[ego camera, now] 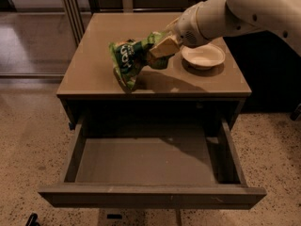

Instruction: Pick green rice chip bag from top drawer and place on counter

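Tan-fingered gripper (pixel 162 48), above the middle of the counter (pixel 89 69), clamped on the crumpled right end of the green rice chip bag (pixel 126 61). Bag slung down and to the left from the grip, white lettering outward, lowest corner at or just above the tan surface near the front edge; contact not decidable. White arm (pixel 235 8) reaching in from the upper right. White bowl (pixel 203 56) on the counter just right of the gripper, apart from the bag. Below, top drawer (pixel 146 161) standing open, without the bag in it. Judged progress: retrieval from the drawer done, carry over the counter done or nearly so. Remaining: lowering the bag to rest, release of the grip, withdrawal of the arm.
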You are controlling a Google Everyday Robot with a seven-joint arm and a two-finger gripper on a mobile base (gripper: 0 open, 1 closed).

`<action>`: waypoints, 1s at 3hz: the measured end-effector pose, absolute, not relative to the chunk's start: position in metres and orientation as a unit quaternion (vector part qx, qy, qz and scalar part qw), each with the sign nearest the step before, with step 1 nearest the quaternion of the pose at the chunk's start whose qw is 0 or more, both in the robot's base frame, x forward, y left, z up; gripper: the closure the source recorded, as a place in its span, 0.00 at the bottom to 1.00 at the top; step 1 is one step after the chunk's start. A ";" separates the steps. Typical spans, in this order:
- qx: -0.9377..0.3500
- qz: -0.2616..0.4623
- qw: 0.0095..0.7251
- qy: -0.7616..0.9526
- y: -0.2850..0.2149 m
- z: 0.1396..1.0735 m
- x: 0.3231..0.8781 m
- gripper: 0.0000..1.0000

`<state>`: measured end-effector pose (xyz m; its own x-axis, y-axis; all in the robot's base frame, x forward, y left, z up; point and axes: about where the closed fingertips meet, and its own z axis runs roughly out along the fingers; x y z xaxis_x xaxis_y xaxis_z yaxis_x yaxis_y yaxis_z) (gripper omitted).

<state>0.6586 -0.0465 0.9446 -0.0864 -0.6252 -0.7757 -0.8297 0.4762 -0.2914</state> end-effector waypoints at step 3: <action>-0.484 0.084 0.428 0.759 -0.050 0.901 0.698 0.81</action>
<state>0.6984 -0.0497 0.9008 -0.1651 -0.6618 -0.7312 -0.8061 0.5177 -0.2867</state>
